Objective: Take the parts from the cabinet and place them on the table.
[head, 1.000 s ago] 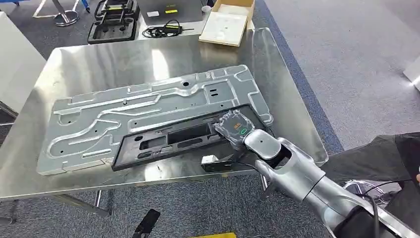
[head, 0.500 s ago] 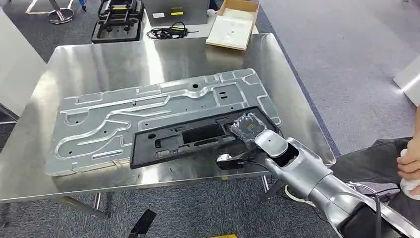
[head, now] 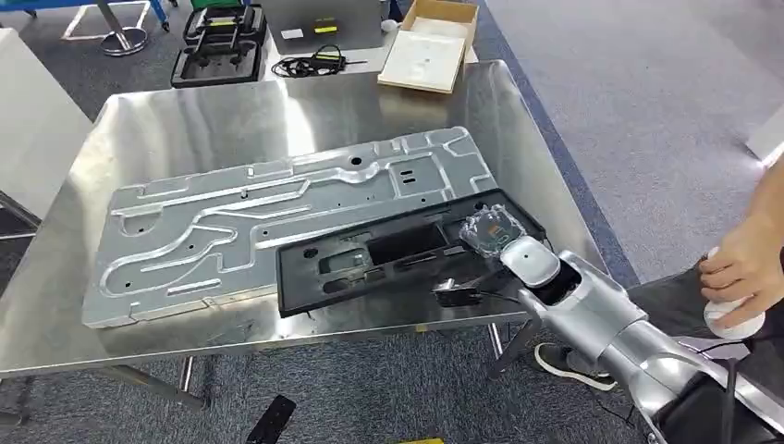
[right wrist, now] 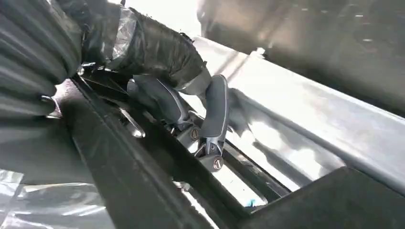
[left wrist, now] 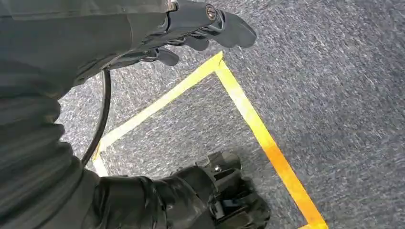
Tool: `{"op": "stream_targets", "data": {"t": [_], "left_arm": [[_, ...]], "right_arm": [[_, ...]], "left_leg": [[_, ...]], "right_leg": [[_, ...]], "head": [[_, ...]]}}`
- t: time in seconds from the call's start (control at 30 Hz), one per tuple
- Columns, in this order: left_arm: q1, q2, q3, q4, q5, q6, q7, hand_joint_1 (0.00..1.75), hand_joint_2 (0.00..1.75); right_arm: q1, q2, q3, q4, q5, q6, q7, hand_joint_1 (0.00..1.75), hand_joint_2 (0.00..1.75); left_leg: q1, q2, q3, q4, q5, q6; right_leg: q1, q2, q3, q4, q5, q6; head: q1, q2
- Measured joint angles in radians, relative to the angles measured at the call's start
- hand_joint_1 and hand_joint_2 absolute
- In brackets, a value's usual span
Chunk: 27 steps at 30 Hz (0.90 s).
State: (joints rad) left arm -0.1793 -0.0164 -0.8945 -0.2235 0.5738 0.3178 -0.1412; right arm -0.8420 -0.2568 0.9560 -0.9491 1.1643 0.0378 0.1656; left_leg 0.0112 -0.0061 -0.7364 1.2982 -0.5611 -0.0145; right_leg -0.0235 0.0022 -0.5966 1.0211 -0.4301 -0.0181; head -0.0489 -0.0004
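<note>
I am looking down at grey-blue carpet and a shiny stainless-steel table (head: 166, 129) that reflects the ceiling lights. On it lies a long, flat, pale-grey stamped metal panel (head: 277, 217) with raised channels and small holes, set at a slant across the tabletop. Overlapping its near edge is a long black plastic frame (head: 388, 259) with rectangular cut-outs; the frame's near side is held above the bare table close to the front edge.

My right hand (head: 490, 242) sits at the frame's right end. In the right wrist view its fingers (right wrist: 212, 119) are curled down over the black frame's edge and into its opening, so I read it as gripping the frame. The silver right arm (head: 601, 324) comes in from the lower right.

My left hand (left wrist: 200, 28) hangs beside the body above the carpet, where yellow floor tape (left wrist: 248, 119) forms a corner; its fingers are loosely apart and hold nothing.

Beyond the table's far edge I see an open cardboard box with a white insert (head: 427, 55), black moulded trays (head: 220, 46) and a coiled black cable (head: 314, 63). A person's hand (head: 744, 268) holds a white object at the right edge.
</note>
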Motion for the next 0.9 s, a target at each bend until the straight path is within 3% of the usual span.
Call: {"op": "stream_targets", "data": {"t": [0.03,0.1,0.13,0.17,0.2,0.23,0.27,0.3,0.33,0.37,0.43,0.47,0.5,0.53,0.6,0.63,0.67,0.77,0.83,0.9], "left_arm": [[0.002,0.001,0.0,0.0,-0.001,0.002,0.0,0.0,1.75],[0.002,0.005,0.0,0.0,-0.009,0.011,0.0,0.0,1.75],[0.002,0.005,0.0,0.0,-0.016,0.016,0.003,0.0,1.75],[0.001,0.005,-0.003,0.0,-0.022,0.024,0.007,0.0,1.75],[0.002,0.005,-0.007,0.0,-0.026,0.032,0.007,0.0,0.0],[0.004,0.006,-0.008,0.0,-0.026,0.04,0.005,0.0,0.0],[0.005,0.007,-0.008,0.0,-0.026,0.048,0.002,0.0,0.0],[0.003,0.007,-0.008,0.0,-0.026,0.053,-0.001,0.0,0.0],[0.002,0.007,-0.008,0.0,-0.027,0.056,-0.002,0.0,0.0],[0.002,0.007,-0.008,0.0,-0.028,0.06,-0.002,0.0,0.0],[0.004,0.006,-0.009,0.0,-0.028,0.06,0.003,0.0,0.0],[0.005,0.006,-0.01,0.0,-0.028,0.056,0.005,0.0,0.0],[0.005,0.006,-0.013,0.0,-0.029,0.05,0.008,0.0,0.0],[0.004,0.007,-0.016,0.0,-0.029,0.047,0.011,0.0,0.0],[0.005,0.006,-0.017,0.0,-0.029,0.042,0.014,0.0,0.0],[0.005,0.006,-0.018,0.0,-0.029,0.041,0.017,0.0,0.0],[0.004,0.005,-0.019,0.0,-0.029,0.041,0.018,0.0,0.0],[0.004,0.005,-0.024,0.0,-0.029,0.037,0.02,0.0,0.0],[0.005,0.006,-0.024,0.0,-0.029,0.034,0.021,0.0,0.0],[0.005,0.005,-0.024,0.0,-0.029,0.031,0.021,0.0,0.0]], "right_arm": [[-0.001,-0.011,-0.001,-0.004,0.001,0.003,0.0,0.0,0.0],[-0.002,-0.028,-0.002,-0.01,0.007,0.014,0.003,0.0,0.0],[-0.002,-0.036,-0.003,-0.012,0.009,0.02,0.005,0.0,0.0],[-0.003,-0.046,-0.005,-0.015,0.011,0.026,0.008,0.0,1.75],[-0.004,-0.05,-0.005,-0.018,0.012,0.031,0.01,0.0,1.75],[-0.002,-0.058,-0.005,-0.021,0.012,0.037,0.012,0.0,1.75],[0.0,-0.064,-0.005,-0.024,0.012,0.044,0.014,0.0,0.0],[0.004,-0.074,-0.006,-0.027,0.012,0.054,0.013,0.0,0.0],[0.009,-0.085,-0.006,-0.032,0.012,0.075,0.013,0.0,0.0],[0.012,-0.091,-0.006,-0.035,0.011,0.09,0.01,0.0,0.0],[0.026,-0.098,-0.006,-0.04,0.011,0.108,0.01,0.0,0.0],[0.029,-0.101,-0.006,-0.042,0.009,0.112,0.01,0.0,0.0],[0.029,-0.103,-0.006,-0.044,0.008,0.113,0.011,0.0,0.0],[0.029,-0.106,-0.006,-0.045,0.007,0.114,0.011,0.0,0.0],[0.027,-0.112,-0.006,-0.048,0.004,0.117,0.011,0.0,0.0],[0.027,-0.114,-0.006,-0.049,0.001,0.118,0.011,0.0,0.0],[0.021,-0.116,-0.006,-0.052,-0.001,0.119,0.011,0.0,0.0],[0.023,-0.118,-0.006,-0.057,-0.006,0.125,0.009,0.0,0.0],[0.024,-0.118,-0.006,-0.058,-0.007,0.129,0.008,0.0,0.0],[0.025,-0.118,-0.006,-0.059,-0.008,0.133,0.007,0.0,0.0]], "left_leg": [[0.002,0.0,0.025,-0.047,0.034,-0.002],[0.006,0.0,0.109,-0.211,0.114,-0.002],[0.007,-0.002,0.137,-0.277,0.113,-0.003],[-0.002,-0.003,0.146,-0.286,0.11,0.006],[-0.003,-0.002,0.143,-0.283,0.11,0.014],[-0.005,-0.002,0.142,-0.284,0.11,0.019],[-0.007,-0.001,0.143,-0.286,0.112,0.027],[-0.001,0.001,0.147,-0.297,0.121,0.04],[-0.002,0.003,0.149,-0.3,0.123,0.044],[-0.004,0.003,0.148,-0.301,0.122,0.052],[-0.008,0.005,0.148,-0.3,0.121,0.059],[-0.011,0.007,0.148,-0.3,0.12,0.061],[-0.013,0.008,0.15,-0.299,0.118,0.063],[-0.014,0.008,0.152,-0.298,0.117,0.063],[-0.015,0.007,0.158,-0.294,0.112,0.062],[-0.016,0.006,0.158,-0.291,0.11,0.058],[-0.021,0.005,0.153,-0.283,0.105,0.052],[-0.017,0.008,0.153,-0.287,0.107,0.041],[-0.019,0.009,0.146,-0.278,0.099,0.029],[-0.015,0.007,0.098,-0.174,0.03,0.014]], "right_leg": [[-0.002,0.0,0.0,0.001,0.0,0.001],[-0.006,0.0,0.001,0.003,-0.002,0.011],[-0.006,0.0,0.0,0.004,-0.002,0.017],[-0.002,0.002,-0.006,0.007,-0.002,0.027],[-0.003,0.003,-0.006,0.002,0.001,0.034],[-0.002,0.005,-0.004,-0.001,0.003,0.039],[-0.003,0.007,-0.003,-0.006,0.005,0.047],[-0.007,0.007,-0.005,-0.001,0.0,0.054],[-0.006,0.004,-0.016,0.023,-0.019,0.054],[-0.005,0.002,-0.04,0.076,-0.054,0.052],[0.002,0.003,-0.115,0.235,-0.124,0.051],[0.003,0.003,-0.139,0.283,-0.132,0.05],[0.004,0.003,-0.14,0.284,-0.118,0.049],[0.005,0.003,-0.12,0.245,-0.087,0.046],[0.007,0.002,-0.04,0.09,-0.006,0.036],[0.009,0.002,-0.013,0.037,0.004,0.03],[0.018,0.003,-0.001,0.004,-0.011,0.028],[0.021,0.005,0.002,0.004,-0.006,0.021],[0.009,0.004,0.007,-0.01,0.005,0.009],[0.007,0.004,0.006,-0.013,0.006,0.007]], "head": [[0.0,0.0],[0.0,0.0],[0.0,0.0],[0.001,0.0],[0.002,0.0],[0.0,0.0],[0.002,0.0],[0.0,0.0],[0.003,0.0],[0.004,0.0],[0.004,0.0],[0.005,0.0],[0.003,0.0],[0.004,0.0],[0.005,0.0],[0.005,0.0],[0.004,0.0],[0.002,0.0],[0.004,0.0],[-0.006,0.0]]}}
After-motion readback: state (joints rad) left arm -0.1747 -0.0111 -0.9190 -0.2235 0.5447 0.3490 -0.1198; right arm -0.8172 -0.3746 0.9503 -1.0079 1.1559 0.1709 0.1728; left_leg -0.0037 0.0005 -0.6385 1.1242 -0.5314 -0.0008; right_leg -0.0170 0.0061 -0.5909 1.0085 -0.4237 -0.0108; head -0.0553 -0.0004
